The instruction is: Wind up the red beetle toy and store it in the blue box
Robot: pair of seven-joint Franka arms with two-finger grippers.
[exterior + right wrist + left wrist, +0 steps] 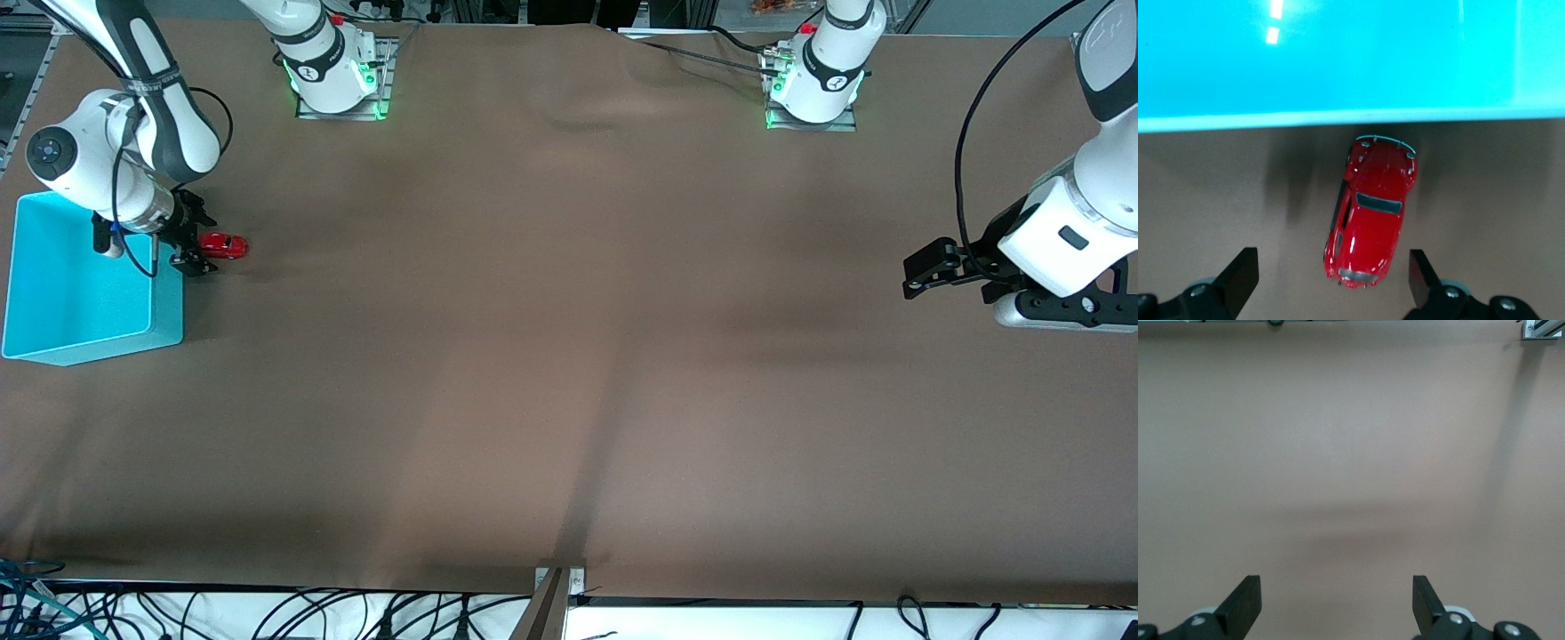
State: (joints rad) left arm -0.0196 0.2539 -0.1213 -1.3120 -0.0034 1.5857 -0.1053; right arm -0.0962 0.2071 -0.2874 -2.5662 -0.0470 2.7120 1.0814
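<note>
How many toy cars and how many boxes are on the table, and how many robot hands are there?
Toy cars: 1, the red beetle toy
Boxes: 1, the blue box
Robot hands: 2, the left gripper and the right gripper, both open
Total: 4

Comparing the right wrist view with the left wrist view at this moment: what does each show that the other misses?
Only the right wrist view shows the red toy car, on the table close beside the blue box, between the open fingers of the right end effector. Only the left wrist view shows the open left end effector over nothing but bare cloth. Both share the brown table cover.
</note>
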